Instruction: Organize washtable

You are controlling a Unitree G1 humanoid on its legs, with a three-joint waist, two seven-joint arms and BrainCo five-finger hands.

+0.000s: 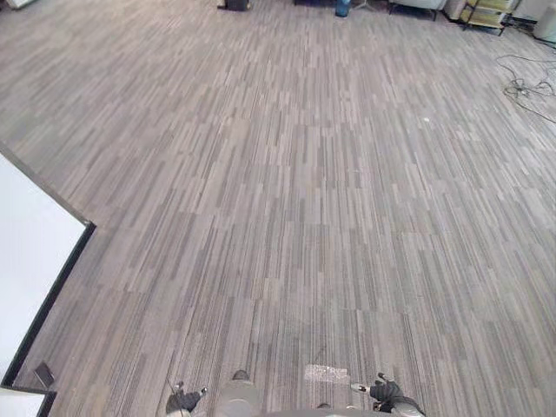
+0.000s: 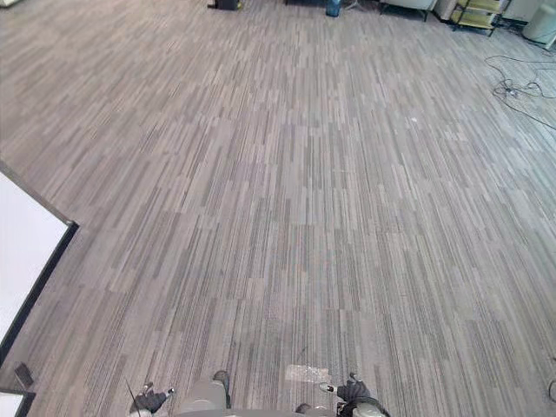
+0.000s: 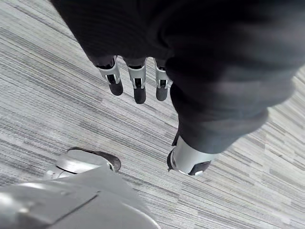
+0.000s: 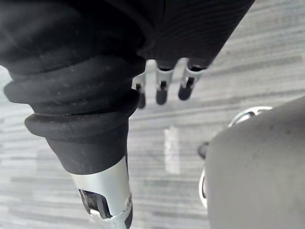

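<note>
- White-topped table (image 1: pixel 30 252) edges in at far left; nothing on it can be made out.
- Left hand (image 3: pixel 138 83) hangs over carpet (image 1: pixel 304 191), fingers relaxed, holding nothing.
- Right hand (image 4: pixel 162 88) likewise loose and holding nothing.
- Judgement: face the table squarely before reaching.

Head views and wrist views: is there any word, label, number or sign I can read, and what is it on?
None can be read.
The carpet floor carries no print.
The white panel with a dark edge is blank.
The pale strip on the floor shows no legible marks.
The shelves at the far edge are too small to read.
</note>
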